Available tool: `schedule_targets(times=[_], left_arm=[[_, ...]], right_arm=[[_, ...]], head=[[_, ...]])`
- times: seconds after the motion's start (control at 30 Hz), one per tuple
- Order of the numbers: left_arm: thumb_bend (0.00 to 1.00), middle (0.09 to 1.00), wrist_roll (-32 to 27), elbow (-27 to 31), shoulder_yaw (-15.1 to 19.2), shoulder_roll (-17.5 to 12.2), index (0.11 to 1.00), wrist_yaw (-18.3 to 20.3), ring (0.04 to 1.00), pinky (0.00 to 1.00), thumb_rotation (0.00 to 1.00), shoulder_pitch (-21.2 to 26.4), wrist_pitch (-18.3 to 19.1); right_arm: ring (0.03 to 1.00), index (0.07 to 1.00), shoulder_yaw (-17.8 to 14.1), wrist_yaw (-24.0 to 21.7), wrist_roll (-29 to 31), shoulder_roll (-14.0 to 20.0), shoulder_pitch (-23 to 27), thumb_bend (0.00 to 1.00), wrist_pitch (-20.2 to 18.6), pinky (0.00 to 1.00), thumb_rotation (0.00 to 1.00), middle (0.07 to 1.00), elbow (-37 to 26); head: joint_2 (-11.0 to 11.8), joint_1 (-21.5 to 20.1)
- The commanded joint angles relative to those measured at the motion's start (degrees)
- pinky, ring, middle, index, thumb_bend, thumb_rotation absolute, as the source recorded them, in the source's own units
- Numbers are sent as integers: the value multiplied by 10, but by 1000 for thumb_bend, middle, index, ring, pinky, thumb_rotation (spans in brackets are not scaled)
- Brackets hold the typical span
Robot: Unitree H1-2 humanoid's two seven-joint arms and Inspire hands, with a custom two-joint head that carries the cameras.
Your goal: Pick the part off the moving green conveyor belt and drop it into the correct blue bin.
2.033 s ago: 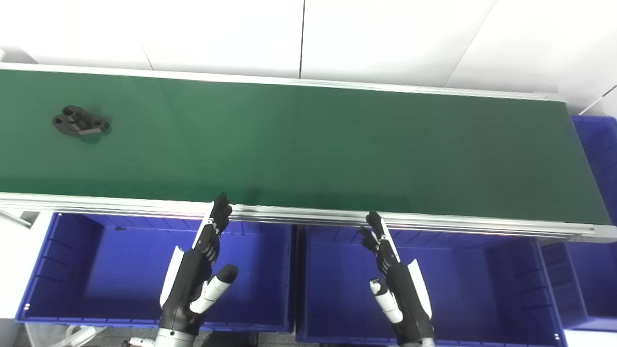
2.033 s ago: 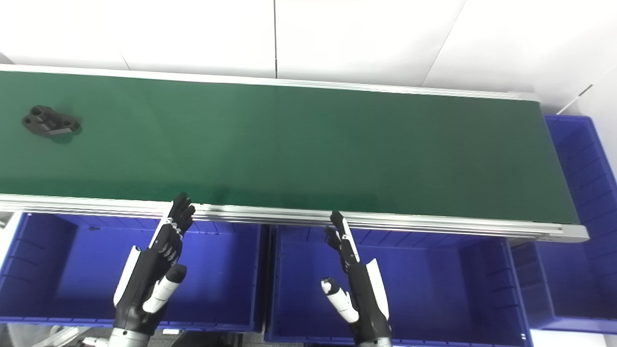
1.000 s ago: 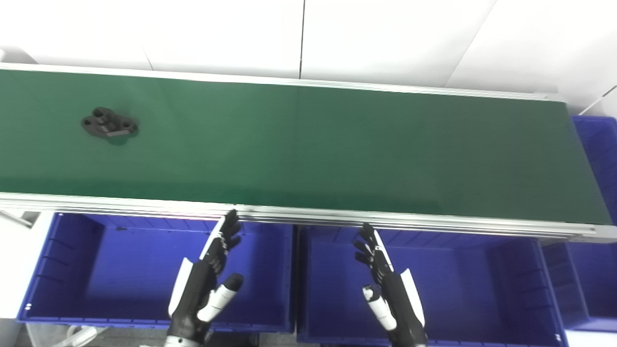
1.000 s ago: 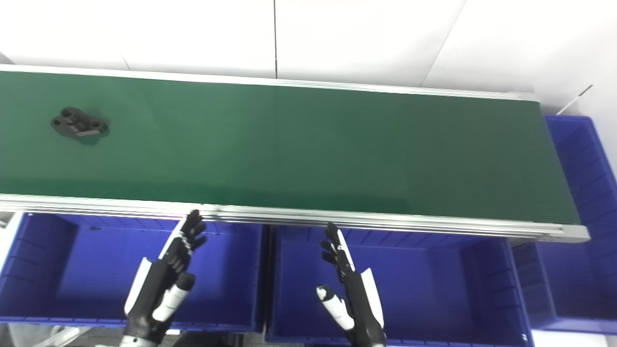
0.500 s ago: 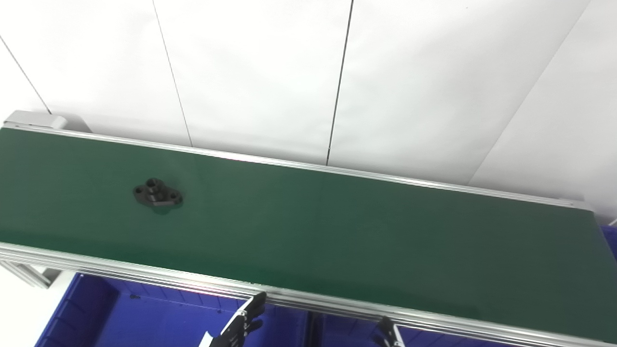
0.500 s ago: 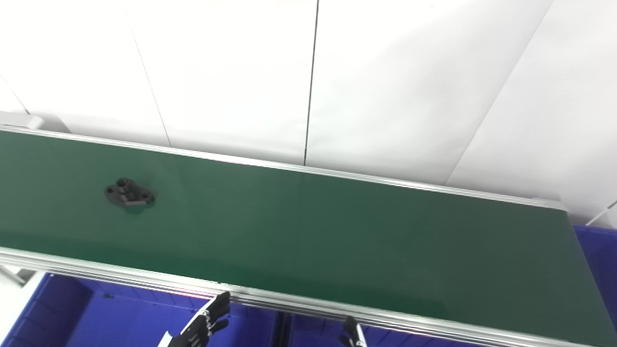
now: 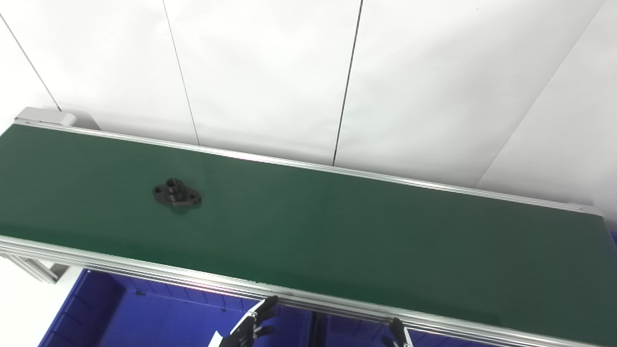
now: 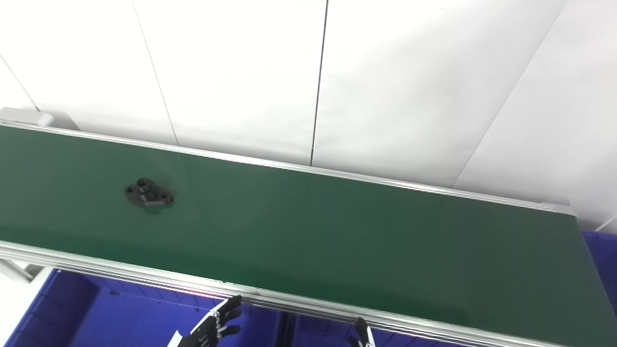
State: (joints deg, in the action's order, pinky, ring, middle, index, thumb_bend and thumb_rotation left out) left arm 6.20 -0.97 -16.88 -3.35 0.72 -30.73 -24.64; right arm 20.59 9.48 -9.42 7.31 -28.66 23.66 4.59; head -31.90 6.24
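Left robot hand (image 7: 250, 327) with fingers spread; right robot hand (image 7: 398, 336) only fingertips at the bottom edge.

No readable text, labels or numbers anywhere

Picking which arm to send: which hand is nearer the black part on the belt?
Left. The left hand sits at the bottom edge, below and right of the black part. The right hand is further right, with only its fingertips in view.
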Motion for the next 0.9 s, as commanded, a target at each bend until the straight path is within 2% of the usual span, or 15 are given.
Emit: schedule_targets(times=[0.0,0.2,0.37,0.6,0.87], left_arm=[[768,923,4,7,-2,2,878,-8,894,796,774,1,-23],[737,927,8,2,-6,1,883,-14,893,794,765,5,-23],[773,914,11,-2,-6,6,870,-23,882,781,753,8,-22],[758,923,7,-10,-10,1,883,-20,894,793,751,12,-23],[733,932,14,-16,-9,-1,885,-18,905,802,767,18,-23]], right_arm=[[922,1000,0,-2,4,2,0,930,33,911,1000,983,-11],[924,1000,-2,-2,0,3,1,917,33,911,1000,984,-11],[917,1000,-2,-2,0,2,3,912,32,905,997,978,-7],[920,1000,1,0,3,8,11,903,33,902,1000,979,5],[922,1000,7,4,-1,11,21,907,33,902,1000,972,14]], head=[[0,3],[1,6],[6,6],[21,13],[21,3]])
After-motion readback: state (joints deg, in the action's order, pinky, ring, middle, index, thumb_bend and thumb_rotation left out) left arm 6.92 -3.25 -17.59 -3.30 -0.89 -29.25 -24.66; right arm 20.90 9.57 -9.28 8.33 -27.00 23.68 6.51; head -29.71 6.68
